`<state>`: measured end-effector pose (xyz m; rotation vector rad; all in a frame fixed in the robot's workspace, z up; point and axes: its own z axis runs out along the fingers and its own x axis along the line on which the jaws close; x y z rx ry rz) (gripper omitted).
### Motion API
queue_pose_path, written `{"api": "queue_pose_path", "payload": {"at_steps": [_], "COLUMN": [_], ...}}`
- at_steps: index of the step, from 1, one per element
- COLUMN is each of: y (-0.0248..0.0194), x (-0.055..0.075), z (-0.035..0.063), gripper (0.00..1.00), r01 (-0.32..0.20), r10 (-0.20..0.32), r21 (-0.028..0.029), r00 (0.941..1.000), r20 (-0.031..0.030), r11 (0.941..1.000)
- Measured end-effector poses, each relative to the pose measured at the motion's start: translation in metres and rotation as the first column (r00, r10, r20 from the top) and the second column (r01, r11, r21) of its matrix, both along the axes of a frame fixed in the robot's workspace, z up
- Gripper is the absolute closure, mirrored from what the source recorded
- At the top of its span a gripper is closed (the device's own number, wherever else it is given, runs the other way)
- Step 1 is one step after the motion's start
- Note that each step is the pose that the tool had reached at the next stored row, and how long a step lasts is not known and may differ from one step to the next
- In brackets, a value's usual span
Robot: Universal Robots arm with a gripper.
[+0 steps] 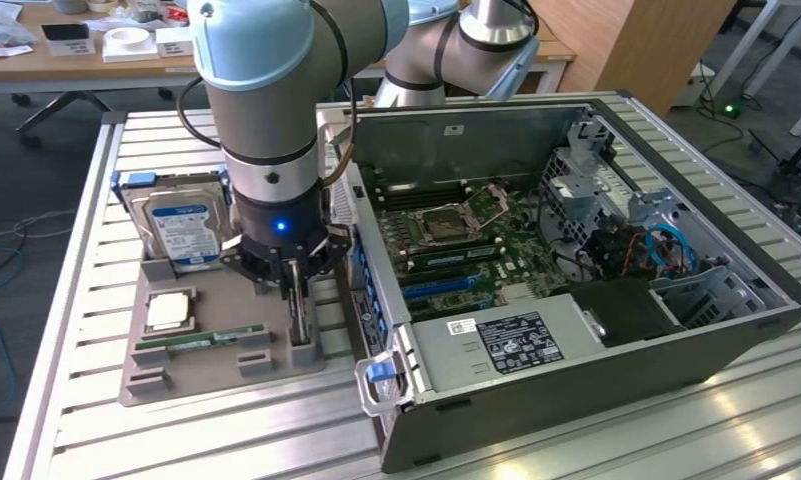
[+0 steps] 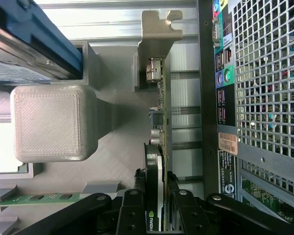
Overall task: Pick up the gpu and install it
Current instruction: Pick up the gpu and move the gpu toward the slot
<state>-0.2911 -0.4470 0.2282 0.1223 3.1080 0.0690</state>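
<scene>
The open case (image 1: 614, 330) lay on its side on the slatted table (image 1: 80, 420), its motherboard facing up. My own arm hid part of the case's left edge in the exterior view. To the exterior view's left of the case sat the grey tray (image 1: 200, 378), partly covered by my wrist. The hard drive (image 1: 184, 228) stood upright at the tray's far end, one edge hidden behind my arm. In the wrist view it was cut off by the frame.

The gpu (image 1: 297, 318) stood on edge in the tray's slot nearest the case, directly under me. From the exterior view it was a thin dark sliver. I could not tell whether its lower edge was seated in the slot. The wrist view showed it edge-on, its silvery bracket at the far end, so neither face could be read.

My gripper (image 2: 155, 188) was closed on the gpu, one finger against each face. The card's near end was hidden between them.

The memory stick (image 1: 200, 343) stood on edge in the tray, well apart from me.
</scene>
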Motion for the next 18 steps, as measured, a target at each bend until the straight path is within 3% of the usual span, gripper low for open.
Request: {"api": "queue_pose_path", "payload": {"at_steps": [6,14,18], "y": [0.0,0.0001,0.0], "x": [0.0,0.0001,0.0], "z": [-0.0001,0.0004,0.0076], "gripper": [0.73,0.73,0.73], "r01": [-0.067,-0.072,-0.072], "r10": [0.067,0.072,0.072], "r21": [-0.0001,0.0002,0.0], "r00": [0.9977,0.9974,0.9974], "r20": [0.0,0.0004,0.0], "r11": [0.9977,0.9974,0.9974]}}
